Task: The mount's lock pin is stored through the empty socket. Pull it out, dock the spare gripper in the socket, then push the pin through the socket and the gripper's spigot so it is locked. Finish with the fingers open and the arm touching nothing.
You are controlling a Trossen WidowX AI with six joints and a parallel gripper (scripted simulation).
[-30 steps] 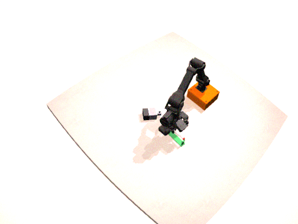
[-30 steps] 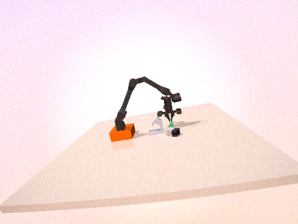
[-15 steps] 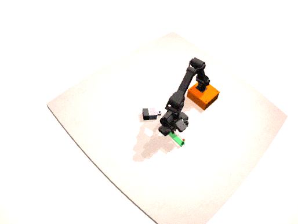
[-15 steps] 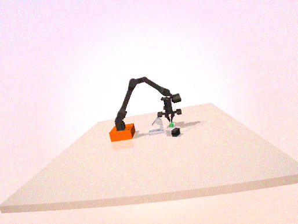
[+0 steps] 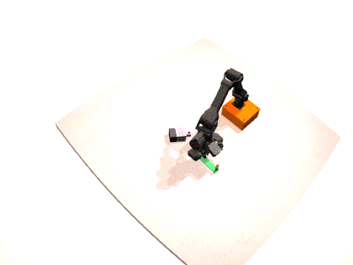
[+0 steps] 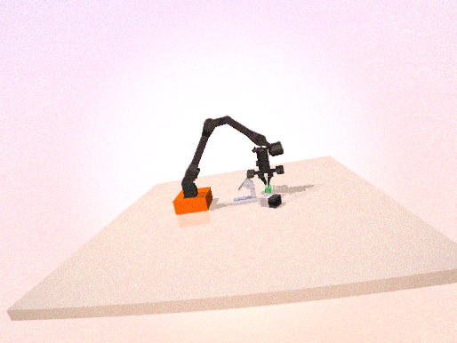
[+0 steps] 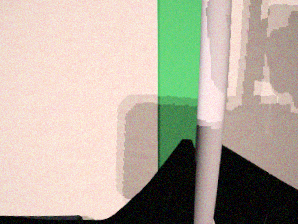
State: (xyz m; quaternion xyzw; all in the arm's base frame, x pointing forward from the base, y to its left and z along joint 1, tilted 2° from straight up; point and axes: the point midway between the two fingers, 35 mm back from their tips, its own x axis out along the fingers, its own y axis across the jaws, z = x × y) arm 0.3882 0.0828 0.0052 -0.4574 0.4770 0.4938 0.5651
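My gripper (image 5: 205, 156) (image 6: 267, 183) (image 7: 196, 149) points down, shut on the lock pin. The pin (image 7: 213, 65) is a pale grey rod that runs up the wrist view between the black fingers. A small red tip (image 5: 217, 165) shows at the outer end of the green holder (image 5: 209, 164) (image 6: 268, 189) (image 7: 179, 50), which lies below the gripper. Whether the pin touches the holder cannot be told. The white mount (image 6: 244, 201) stands beside the gripper on the base side; the arm hides it in the top view. The spare gripper (image 5: 178, 134) (image 6: 271, 201), black and pale grey, lies on the table.
The arm's orange base block (image 5: 242, 112) (image 6: 192, 203) stands behind the mount. The table top (image 5: 120, 154) (image 6: 222, 253) extends around the objects, and its edges lie well away from them. The arm's shadow falls beside the green holder.
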